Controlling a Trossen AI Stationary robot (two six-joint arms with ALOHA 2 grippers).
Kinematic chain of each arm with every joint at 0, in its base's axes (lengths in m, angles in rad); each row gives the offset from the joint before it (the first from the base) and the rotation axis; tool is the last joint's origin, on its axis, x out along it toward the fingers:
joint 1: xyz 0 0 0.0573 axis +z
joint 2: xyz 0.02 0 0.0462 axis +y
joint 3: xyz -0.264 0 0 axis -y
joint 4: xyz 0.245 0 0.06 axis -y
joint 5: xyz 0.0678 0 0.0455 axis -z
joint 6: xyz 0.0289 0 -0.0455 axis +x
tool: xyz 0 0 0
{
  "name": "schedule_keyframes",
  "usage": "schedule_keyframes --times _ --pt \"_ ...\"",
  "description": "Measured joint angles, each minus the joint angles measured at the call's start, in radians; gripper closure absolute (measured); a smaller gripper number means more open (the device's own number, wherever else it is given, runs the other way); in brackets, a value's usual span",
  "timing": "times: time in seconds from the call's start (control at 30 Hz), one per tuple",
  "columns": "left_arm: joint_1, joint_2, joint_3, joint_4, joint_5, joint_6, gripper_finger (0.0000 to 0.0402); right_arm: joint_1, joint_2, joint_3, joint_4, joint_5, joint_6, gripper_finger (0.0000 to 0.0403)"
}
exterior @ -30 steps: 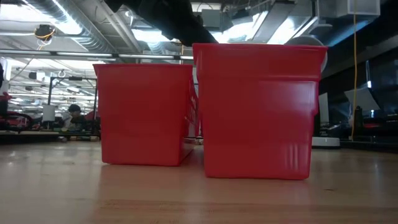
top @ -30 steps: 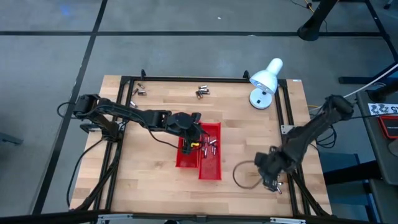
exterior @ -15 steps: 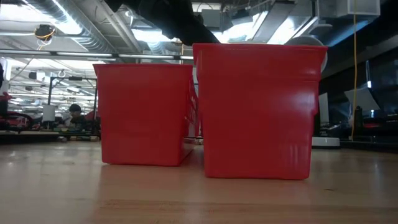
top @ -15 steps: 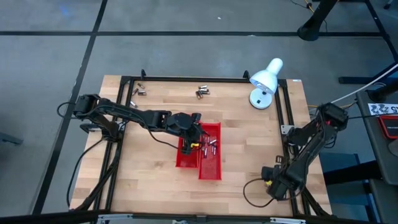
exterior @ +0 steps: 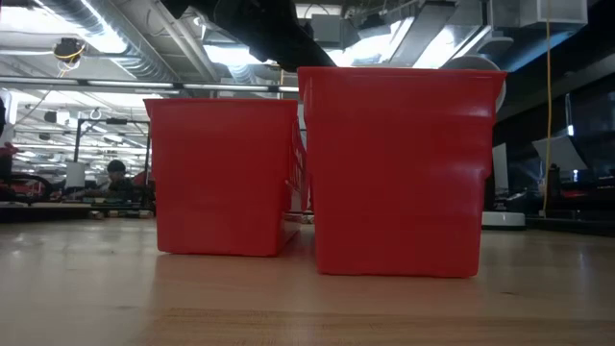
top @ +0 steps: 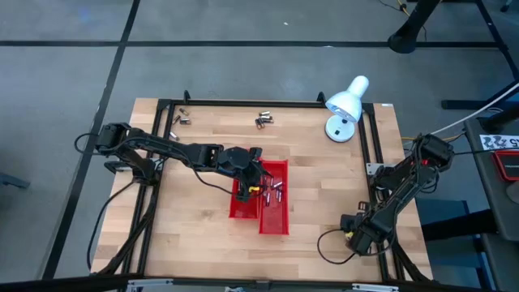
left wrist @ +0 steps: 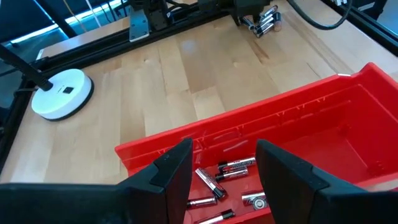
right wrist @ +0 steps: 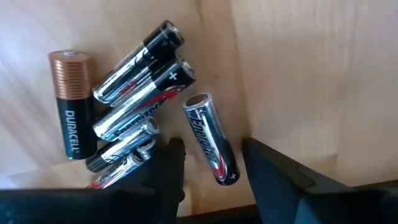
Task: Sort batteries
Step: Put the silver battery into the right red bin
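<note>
Two red trays stand side by side mid-table, the left tray [top: 242, 203] and the right tray [top: 276, 212]. My left gripper [top: 256, 183] hovers open over them. In its wrist view the left gripper [left wrist: 222, 177] looks down on several silvery batteries [left wrist: 231, 169] lying on the right tray's floor. My right gripper [top: 357, 235] is low at the table's near right corner and open. Its fingers [right wrist: 169, 163] stand on either side of one silvery battery [right wrist: 208, 130] lying flat on the wood, beside a small heap of batteries [right wrist: 134, 68].
A black, copper-topped battery [right wrist: 68, 102] lies in the same heap. Two more battery clusters [top: 263, 120] [top: 182, 118] sit near the far edge. A white desk lamp [top: 345, 105] stands at the far right. A black frame rail [top: 243, 103] borders the table.
My right arm has swung its gripper a little toward the near right corner and folded lower over the heap of batteries there. The left arm and the trays have stayed where they were.
</note>
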Motion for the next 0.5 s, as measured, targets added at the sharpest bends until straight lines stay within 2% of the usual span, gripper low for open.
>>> schedule_keyframes --times 0.17,0.37,0.5 --pt "0.0 0.0 0.0 0.0 0.0 0.002 0.0235 0.0 -0.001 -0.024 0.004 0.013 0.001 0.0262" --pt "0.0 0.0 0.0 0.0 -0.003 0.002 0.0235 -0.001 0.0 -0.026 -0.009 0.034 0.007 0.0363" --pt "0.0 -0.014 0.0 -0.015 -0.006 -0.002 0.0235 -0.002 0.0 0.0 -0.055 0.023 0.027 0.0367"
